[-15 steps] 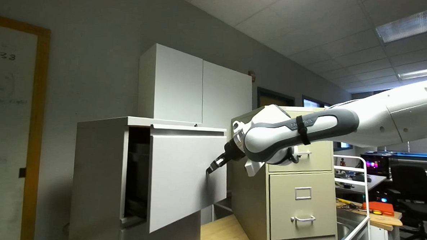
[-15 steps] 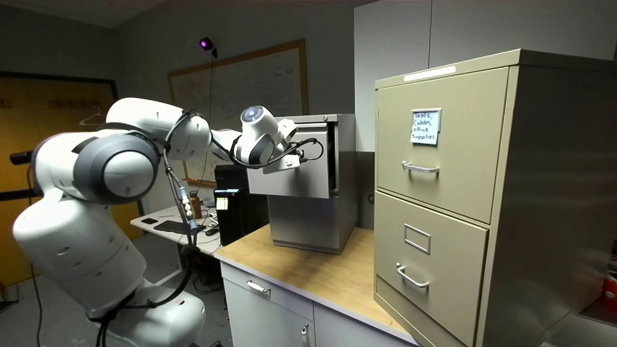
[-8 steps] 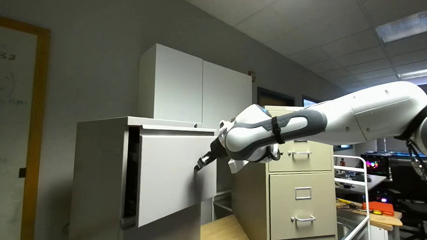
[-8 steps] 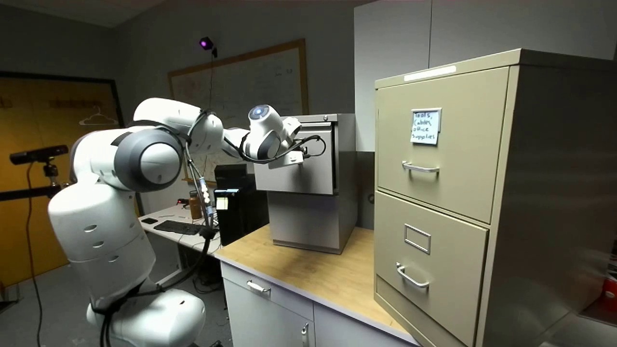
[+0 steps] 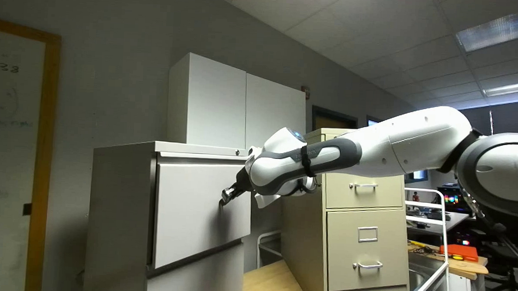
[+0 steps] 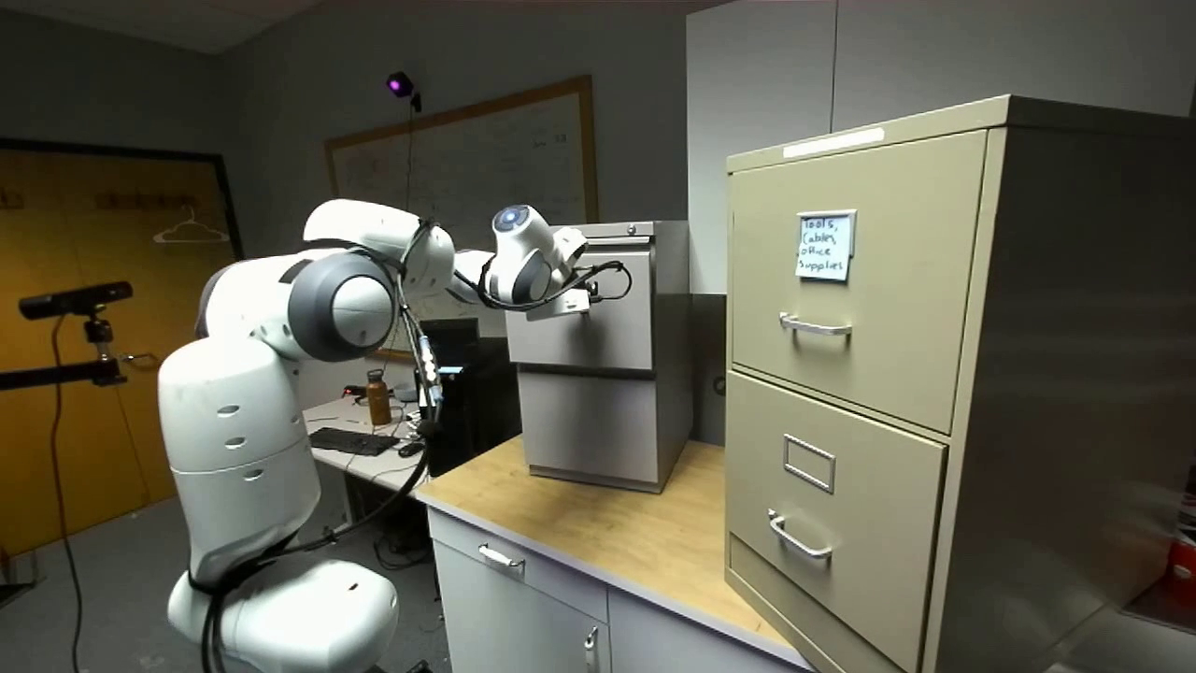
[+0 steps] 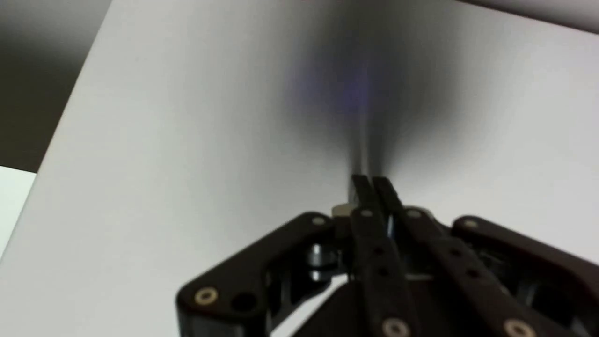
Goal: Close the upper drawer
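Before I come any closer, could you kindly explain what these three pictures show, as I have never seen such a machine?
The machine is a white, jointed robot arm that a person steers remotely. The tool at its end is shut, with nothing showing in its grasp. Two pictures look on from outside; the third is the wrist view, taken from the arm itself, along the tool. On the wooden worktop stand a light-grey cabinet and a beige filing cabinet. The tool touches, or almost touches, the flat front of the light-grey cabinet's upper drawer. The task is to close that drawer, which looks shut or nearly so.
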### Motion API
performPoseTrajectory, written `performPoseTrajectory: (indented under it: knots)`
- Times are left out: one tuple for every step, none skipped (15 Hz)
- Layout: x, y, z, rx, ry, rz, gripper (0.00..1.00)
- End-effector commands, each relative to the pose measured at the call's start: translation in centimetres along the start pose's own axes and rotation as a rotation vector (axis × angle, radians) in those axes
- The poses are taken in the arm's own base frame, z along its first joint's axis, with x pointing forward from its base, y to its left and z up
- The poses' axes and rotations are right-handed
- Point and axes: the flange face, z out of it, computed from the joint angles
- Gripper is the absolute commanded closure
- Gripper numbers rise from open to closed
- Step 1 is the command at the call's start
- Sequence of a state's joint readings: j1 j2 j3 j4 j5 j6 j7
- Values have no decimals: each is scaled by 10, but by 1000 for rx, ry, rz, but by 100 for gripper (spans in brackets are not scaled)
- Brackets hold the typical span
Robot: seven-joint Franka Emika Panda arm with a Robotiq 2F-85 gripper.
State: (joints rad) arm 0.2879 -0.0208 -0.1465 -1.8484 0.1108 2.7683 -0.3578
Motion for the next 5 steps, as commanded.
performPoseTrajectory:
  knots:
    - [30,-7,19,-2,3,19,94]
    - [33,-9,22,-3,2,20,94]
    - [36,-10,24,-5,-1,20,94]
    - [39,-11,27,-7,-5,20,94]
    - [41,-12,29,-9,-9,21,94]
